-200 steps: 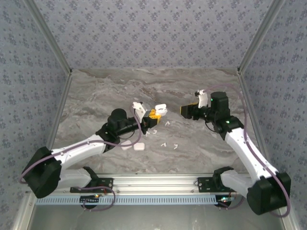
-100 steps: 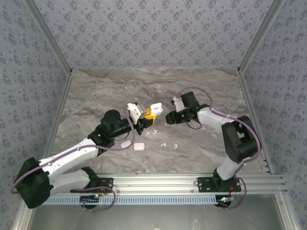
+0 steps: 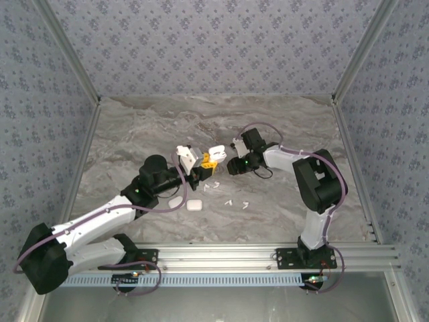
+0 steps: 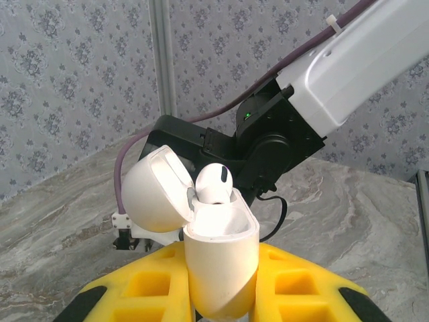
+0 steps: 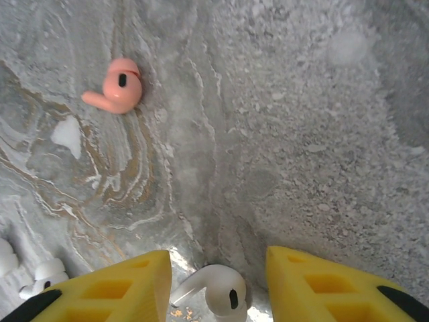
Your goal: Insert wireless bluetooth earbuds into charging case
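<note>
My left gripper (image 4: 220,268) is shut on an open white charging case (image 4: 224,231), held upright with its lid (image 4: 155,194) swung back to the left. One white earbud (image 4: 213,182) sits in the case's far-left socket. From above, the case (image 3: 215,153) hangs over the table's middle. My right gripper (image 5: 218,258) is open and low over the marble, with a white stemmed earbud (image 5: 218,293) lying between its yellow fingers (image 5: 114,288). A salmon earbud (image 5: 115,92) lies farther ahead on the left. From above, my right gripper (image 3: 232,166) is just right of the case.
More white earbuds (image 5: 37,275) lie at the lower left of the right wrist view, and from above loose earbuds (image 3: 228,201) are scattered in front of the grippers. Two shut white cases (image 3: 194,205) rest beside the left arm. Patterned walls enclose the marble table (image 3: 288,127).
The right arm has swung in from the right and dropped its gripper onto the table beside the case. The left arm has shifted slightly left, still holding the open case.
</note>
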Controlling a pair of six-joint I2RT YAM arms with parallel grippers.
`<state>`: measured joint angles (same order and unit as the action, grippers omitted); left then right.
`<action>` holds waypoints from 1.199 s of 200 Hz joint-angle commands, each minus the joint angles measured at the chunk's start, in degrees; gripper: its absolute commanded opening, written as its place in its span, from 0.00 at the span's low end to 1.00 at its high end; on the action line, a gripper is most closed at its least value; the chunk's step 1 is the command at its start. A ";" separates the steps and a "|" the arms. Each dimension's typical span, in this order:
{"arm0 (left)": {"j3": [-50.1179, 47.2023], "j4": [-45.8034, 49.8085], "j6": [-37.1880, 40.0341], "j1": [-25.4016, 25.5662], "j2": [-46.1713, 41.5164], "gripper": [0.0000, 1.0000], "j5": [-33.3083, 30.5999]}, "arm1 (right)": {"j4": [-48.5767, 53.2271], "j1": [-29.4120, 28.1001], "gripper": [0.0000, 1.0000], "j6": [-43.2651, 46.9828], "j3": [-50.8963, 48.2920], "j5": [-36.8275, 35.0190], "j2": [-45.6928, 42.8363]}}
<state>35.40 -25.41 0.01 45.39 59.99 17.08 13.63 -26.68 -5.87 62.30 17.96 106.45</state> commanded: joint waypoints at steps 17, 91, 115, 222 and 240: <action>-0.13 -0.66 0.79 -0.18 -1.53 0.00 -0.26 | 2.59 -0.50 0.42 1.19 -0.03 -1.17 0.51; -0.65 -0.58 0.80 -0.17 -2.15 0.00 -0.74 | 3.62 -0.78 0.35 1.47 -2.01 -0.92 -1.20; -0.77 -0.52 0.72 -0.13 -2.24 0.00 -0.94 | 3.73 -0.83 0.32 1.52 -2.53 -1.10 -1.60; -1.47 -2.22 -0.42 -0.09 -1.83 0.00 -0.78 | 0.84 -0.84 0.20 2.21 -6.15 -3.81 -11.93; -1.47 -3.69 -1.32 -0.07 -0.43 0.00 -0.08 | 0.72 -0.87 0.21 3.41 -7.39 -5.63 -17.71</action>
<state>34.09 -25.52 -0.12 45.39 58.65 16.23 14.24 -27.31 -4.58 55.96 15.38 96.18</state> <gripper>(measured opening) 0.187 0.207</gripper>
